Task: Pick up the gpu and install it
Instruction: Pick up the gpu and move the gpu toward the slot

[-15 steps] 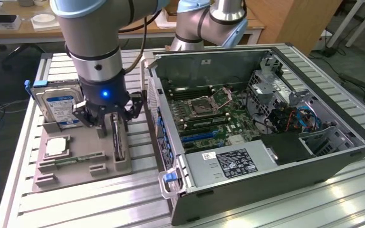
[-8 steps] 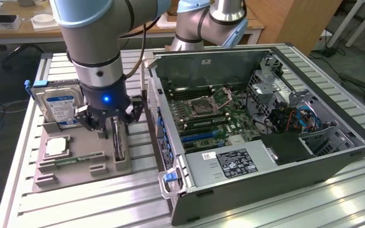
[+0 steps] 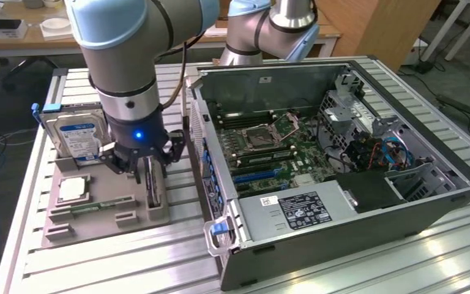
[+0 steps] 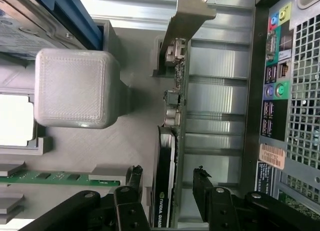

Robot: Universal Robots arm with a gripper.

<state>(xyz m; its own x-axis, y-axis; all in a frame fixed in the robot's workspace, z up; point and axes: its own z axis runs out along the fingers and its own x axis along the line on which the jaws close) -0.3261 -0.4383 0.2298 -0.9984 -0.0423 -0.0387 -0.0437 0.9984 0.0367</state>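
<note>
**Item: gpu** (image 3: 154,195). You will find it standing on edge in a slot of the gray holder (image 3: 96,228), on the side nearest the computer case (image 3: 300,79). In the wrist view it shows edge-on, with the black cooler face nearest the camera, then the green board, then the silver end bracket (image 4: 187,21) at the far end.

**Item: pincer** (image 3: 149,173). Your arm holds it low over the holder with its fingers (image 4: 134,188) apart, one on each side of the gpu. The wrist view shows a gap between each finger and the card, so it is not clamped.

**Item: holder contents.**
- The hard drive (image 3: 80,138), with a blue-white label, stands upright at the far end.
- The processor chip (image 3: 71,188) lies flat.
- The memory stick (image 3: 100,206) stands on edge just beside the chip.

**Item: computer case.** It lies on its side with the open face up, at the exterior view's right and just beside the holder. You can see the green motherboard (image 3: 268,147) and the power supply (image 3: 296,208) inside it.

**Item: table** (image 3: 96,269). It is slatted metal and carries both the holder and the case.
</note>
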